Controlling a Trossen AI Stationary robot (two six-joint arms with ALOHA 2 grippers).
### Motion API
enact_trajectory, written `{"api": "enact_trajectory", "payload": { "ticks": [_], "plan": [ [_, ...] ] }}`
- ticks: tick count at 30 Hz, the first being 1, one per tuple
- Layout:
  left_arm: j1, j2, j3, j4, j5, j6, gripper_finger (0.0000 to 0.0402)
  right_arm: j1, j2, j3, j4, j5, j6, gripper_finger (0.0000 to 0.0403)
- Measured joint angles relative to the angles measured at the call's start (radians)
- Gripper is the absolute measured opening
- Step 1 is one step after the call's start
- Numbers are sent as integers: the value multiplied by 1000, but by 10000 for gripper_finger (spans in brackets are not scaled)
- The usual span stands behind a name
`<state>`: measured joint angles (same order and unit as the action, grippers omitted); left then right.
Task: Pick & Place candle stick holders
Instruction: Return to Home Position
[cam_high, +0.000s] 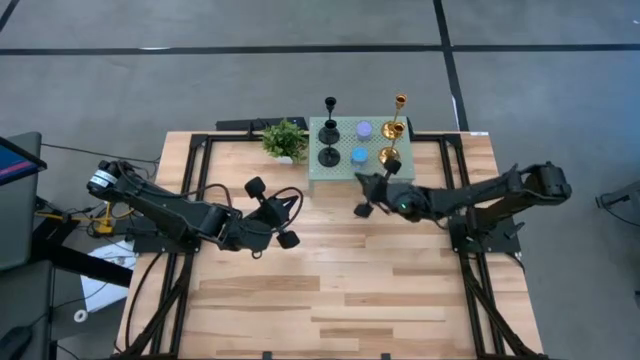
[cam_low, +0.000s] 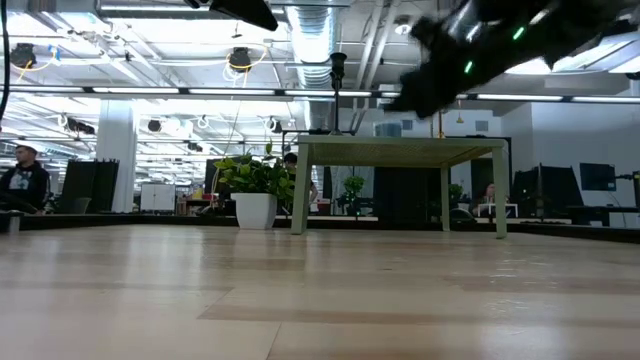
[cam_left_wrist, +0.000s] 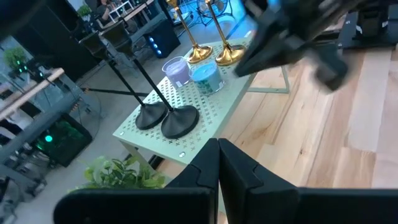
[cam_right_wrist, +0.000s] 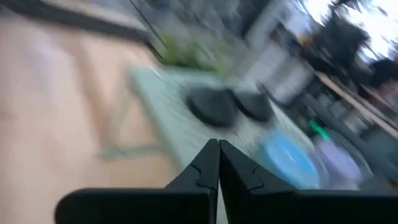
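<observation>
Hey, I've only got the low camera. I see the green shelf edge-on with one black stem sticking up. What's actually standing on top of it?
Observer: Six pieces in pairs on the shelf. Two black holders stand at the end nearest the plant. A purple candle and a blue candle are in the middle, and two gold holders are at the other end.
Operator: Is either gripper carrying anything?
Observer: No. The wrist views show the left gripper and the right gripper shut on nothing.
Operator: That dark arm at my top right, where is it?
Observer: That's the right arm. Its gripper hovers over the table, just in front of the shelf's gold end.
</observation>
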<state>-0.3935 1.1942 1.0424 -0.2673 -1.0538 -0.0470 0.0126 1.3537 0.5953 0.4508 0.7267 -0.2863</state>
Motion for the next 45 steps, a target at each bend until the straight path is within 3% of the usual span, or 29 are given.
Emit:
{"api": "enact_trajectory", "payload": {
  "ticks": [5, 8, 13, 19, 27, 37, 45],
  "plan": [
    [0, 0, 0, 0, 6, 121, 3, 140, -151, 0, -37, -4, -84, 0],
    [12, -13, -6, 5, 52, 173, 3, 170, -284, 0, -172, -68, -61, 0],
    [59, -79, -93, 102, 246, 227, 3, 153, -477, 0, -410, -293, 53, 0],
    [84, -237, -292, 359, 413, 327, 3, 166, -636, 0, -556, -307, 93, 0],
    [83, -527, -550, 565, 680, 381, 3, 205, -802, -66, -519, -315, 47, 0],
    [84, -726, -707, 583, 645, 407, 4, 210, -1084, -164, -559, -405, 44, 0],
    [93, -866, -810, 573, 591, 432, 5, 209, -1315, -216, -675, -410, 67, 0]
  ]
}}
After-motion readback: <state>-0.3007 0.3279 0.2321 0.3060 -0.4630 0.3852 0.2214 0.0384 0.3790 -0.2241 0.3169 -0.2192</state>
